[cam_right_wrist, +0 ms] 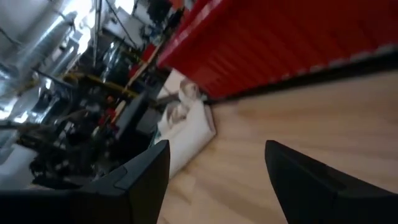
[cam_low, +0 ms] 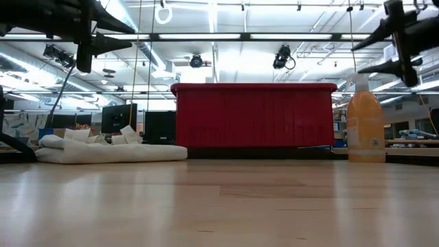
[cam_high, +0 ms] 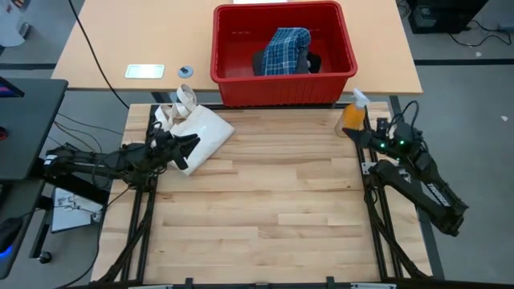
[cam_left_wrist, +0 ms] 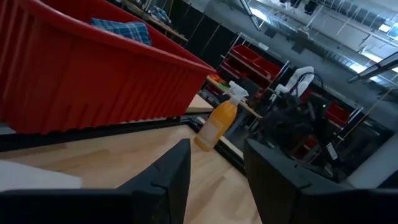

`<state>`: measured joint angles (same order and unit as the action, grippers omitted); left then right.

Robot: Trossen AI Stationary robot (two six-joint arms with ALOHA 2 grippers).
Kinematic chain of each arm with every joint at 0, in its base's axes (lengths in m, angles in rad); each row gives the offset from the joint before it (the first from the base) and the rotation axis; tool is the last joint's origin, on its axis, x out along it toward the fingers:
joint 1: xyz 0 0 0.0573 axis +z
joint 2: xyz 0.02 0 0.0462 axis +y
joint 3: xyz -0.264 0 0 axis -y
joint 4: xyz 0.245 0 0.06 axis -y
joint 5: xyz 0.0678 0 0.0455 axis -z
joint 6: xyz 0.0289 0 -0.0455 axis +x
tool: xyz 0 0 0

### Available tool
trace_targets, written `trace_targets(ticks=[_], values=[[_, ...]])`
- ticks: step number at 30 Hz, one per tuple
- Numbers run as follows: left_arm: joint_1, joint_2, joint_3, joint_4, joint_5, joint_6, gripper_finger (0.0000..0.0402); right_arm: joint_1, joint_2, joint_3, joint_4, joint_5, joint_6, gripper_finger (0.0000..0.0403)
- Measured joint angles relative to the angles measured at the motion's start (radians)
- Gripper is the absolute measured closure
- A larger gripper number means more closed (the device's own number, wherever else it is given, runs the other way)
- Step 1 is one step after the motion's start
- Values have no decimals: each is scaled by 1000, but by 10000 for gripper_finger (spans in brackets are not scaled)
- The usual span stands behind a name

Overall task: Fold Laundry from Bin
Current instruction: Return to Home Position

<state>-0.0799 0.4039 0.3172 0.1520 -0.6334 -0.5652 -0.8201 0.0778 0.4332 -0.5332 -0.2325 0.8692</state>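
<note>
The red bin (cam_high: 241,64) stands past the table's far edge, at the middle. In it lie a blue-and-white plaid shirt (cam_high: 286,50) and a dark piece (cam_high: 310,61) of the laundry; the shirt's top also shows in the left wrist view (cam_left_wrist: 124,30). My left gripper (cam_high: 191,145) hangs open in the air at the table's left, above a cream tote bag (cam_high: 205,128), with nothing between its fingers (cam_left_wrist: 174,180). My right gripper (cam_high: 357,133) hangs open at the table's right edge, near the orange spray bottle (cam_high: 353,112), and its fingers (cam_right_wrist: 146,177) are empty too.
The tote bag (cam_low: 110,151) lies flat on the far left of the wooden table (cam_high: 265,209). The spray bottle (cam_low: 365,123) stands upright at the far right corner. A phone (cam_high: 144,71) and a small round thing (cam_high: 186,71) lie on the tan table behind.
</note>
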Motion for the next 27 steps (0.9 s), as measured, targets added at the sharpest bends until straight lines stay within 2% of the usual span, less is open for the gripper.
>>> trace_targets(ticks=[5,9,20,24,27], values=[[0,0,0,-8,1,0,249,63,-71,-94,17,5,66,135],[0,1,0,-52,2,21,249,130,-70,-141,64,47,80,135],[0,2,0,-86,3,35,249,329,-69,-357,339,212,110,135],[0,1,0,-86,3,43,249,389,-39,-365,401,322,84,135],[0,2,0,-85,2,128,249,427,-22,-371,405,411,80,135]])
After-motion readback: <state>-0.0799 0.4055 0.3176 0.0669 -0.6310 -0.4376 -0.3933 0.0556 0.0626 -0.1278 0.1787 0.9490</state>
